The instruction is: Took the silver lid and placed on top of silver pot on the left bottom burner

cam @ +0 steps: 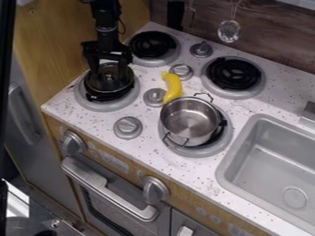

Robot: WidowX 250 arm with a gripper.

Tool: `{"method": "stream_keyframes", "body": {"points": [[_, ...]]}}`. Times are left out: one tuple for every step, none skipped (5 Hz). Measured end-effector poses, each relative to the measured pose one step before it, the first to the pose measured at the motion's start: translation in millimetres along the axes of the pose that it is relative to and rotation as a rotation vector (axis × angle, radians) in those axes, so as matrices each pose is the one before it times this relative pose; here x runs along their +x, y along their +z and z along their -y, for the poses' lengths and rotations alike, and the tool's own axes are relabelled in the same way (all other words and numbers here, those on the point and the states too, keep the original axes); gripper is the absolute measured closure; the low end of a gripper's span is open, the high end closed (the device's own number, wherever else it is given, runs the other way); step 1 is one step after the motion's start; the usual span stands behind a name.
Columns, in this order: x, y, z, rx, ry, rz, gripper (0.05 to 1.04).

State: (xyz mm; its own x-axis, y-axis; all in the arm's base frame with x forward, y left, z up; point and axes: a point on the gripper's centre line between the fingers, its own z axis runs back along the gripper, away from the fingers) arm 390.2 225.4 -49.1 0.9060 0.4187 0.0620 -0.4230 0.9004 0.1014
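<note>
The gripper (108, 72) hangs over the left front burner (81, 98) at the upper left, its two fingers apart. Directly below and between them lies a round, dark, shiny piece (111, 86) with a thin rim, on the burner's black coil; whether it is the lid or a shallow pan I cannot tell. The fingertips overlap its far part, and contact is unclear. An uncovered silver pot (189, 120) with two wire handles stands on the right front burner (200, 151), its inside bare.
A yellow banana (172, 87) lies between the burners, by the silver knobs (128, 126). Two back burners (154, 45) have black coils. A grey sink (271, 159) is at the right. A shiny crystal ball hangs at the back wall.
</note>
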Motion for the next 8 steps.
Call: {"method": "stream_keyframes", "body": {"points": [[-7.11,-2.44,-9.85,0.0014,0.0618,-0.0314,0.125],[-1.69,-1.83,-11.68,-0.0016,0.0349,-0.0059,0.397],[-2.22,-0.80,0.28,-0.0011,-0.0075,0.0046,0.651],[-5.64,1.03,7.02,-0.0318,-0.0331,0.0012,0.812],[-9.90,7.03,20.27,-0.0702,-0.0527,0.0187,0.814],[-9.75,33.12,46.82,-0.0839,-0.0937,0.0570,0.814],[-13.83,32.84,37.10,-0.0517,-0.0888,0.0424,0.815],[-27.29,-8.68,21.32,0.0315,-0.0984,-0.0313,0.815]]}}
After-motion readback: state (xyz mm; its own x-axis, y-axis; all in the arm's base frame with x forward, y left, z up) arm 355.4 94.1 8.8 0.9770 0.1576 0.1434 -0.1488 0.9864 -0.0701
